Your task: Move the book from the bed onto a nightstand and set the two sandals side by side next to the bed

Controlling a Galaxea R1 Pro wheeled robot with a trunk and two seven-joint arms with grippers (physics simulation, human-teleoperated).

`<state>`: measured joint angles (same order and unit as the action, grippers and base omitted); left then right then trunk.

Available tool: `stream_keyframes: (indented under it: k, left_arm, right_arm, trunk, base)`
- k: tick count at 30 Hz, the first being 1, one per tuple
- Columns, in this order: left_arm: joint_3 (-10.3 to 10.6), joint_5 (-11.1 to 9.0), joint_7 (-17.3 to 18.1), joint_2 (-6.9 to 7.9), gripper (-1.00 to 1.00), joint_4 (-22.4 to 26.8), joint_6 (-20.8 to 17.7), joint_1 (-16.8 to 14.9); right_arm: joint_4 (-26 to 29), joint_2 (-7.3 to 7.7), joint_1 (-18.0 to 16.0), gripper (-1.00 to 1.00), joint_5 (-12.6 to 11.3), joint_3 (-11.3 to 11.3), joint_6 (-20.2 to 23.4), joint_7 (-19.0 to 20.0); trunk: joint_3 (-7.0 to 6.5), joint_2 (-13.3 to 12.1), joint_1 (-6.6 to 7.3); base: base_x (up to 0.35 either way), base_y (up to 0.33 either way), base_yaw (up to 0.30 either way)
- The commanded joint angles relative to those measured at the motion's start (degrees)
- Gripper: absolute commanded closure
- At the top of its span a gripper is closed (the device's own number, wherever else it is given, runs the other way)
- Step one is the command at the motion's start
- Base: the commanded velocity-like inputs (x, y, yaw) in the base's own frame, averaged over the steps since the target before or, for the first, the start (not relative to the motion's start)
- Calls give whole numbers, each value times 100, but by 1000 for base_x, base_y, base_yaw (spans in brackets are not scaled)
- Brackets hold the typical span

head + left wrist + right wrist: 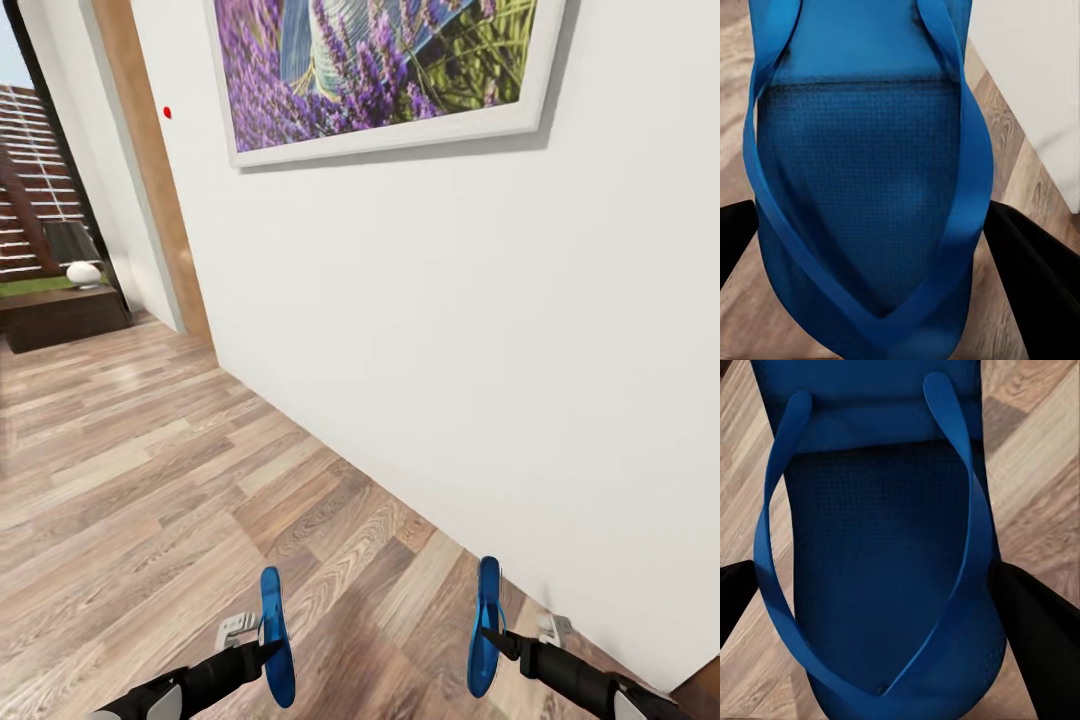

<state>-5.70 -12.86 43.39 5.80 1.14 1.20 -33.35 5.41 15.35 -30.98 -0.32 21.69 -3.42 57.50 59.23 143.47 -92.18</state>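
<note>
I carry two bright blue sandals above the wood-plank floor. One sandal (276,636) stands on edge in my left gripper (268,648), which is shut on it; up close the sandal (862,187) shows its sole and thin straps between the black fingers (1035,277). The other sandal (486,628) is held the same way by my right gripper (494,640), shut on it, and seen close as a sandal (885,562) between dark fingers (1035,637). The book and the bed are out of view. A dark low nightstand (62,316) stands far left.
A white wall (480,330) runs close along my right side, with a framed lavender picture (385,65) high on it. A wooden door frame (150,170) stands at the wall's far end. A lamp (74,250) sits on the nightstand. Wood-plank floor (150,480) stretches left.
</note>
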Motion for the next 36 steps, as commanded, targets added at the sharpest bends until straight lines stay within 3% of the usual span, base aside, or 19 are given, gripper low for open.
stream_keyframes:
  k: [1, 30, 36]
  left_arm:
    - [-45, 29, 20, 0, 100, -9, 12, -5]
    - [-45, 29, 19, 0, 100, -9, 12, -5]
    - [-45, 29, 19, 7, 100, -6, 12, -5]
  right_arm:
    - [-5, 3, -3, 100, -3, -7, -36, 11]
    - [-12, 3, -4, 100, -2, -8, -36, 7]
    - [-18, -7, -3, 100, 27, -17, -36, -1]
  trunk:
    - [5, 2, 1]
    - [5, 2, 1]
    - [5, 2, 1]
  base:
    - [0, 0, 259]
    - [0, 0, 258]
    - [0, 0, 76]
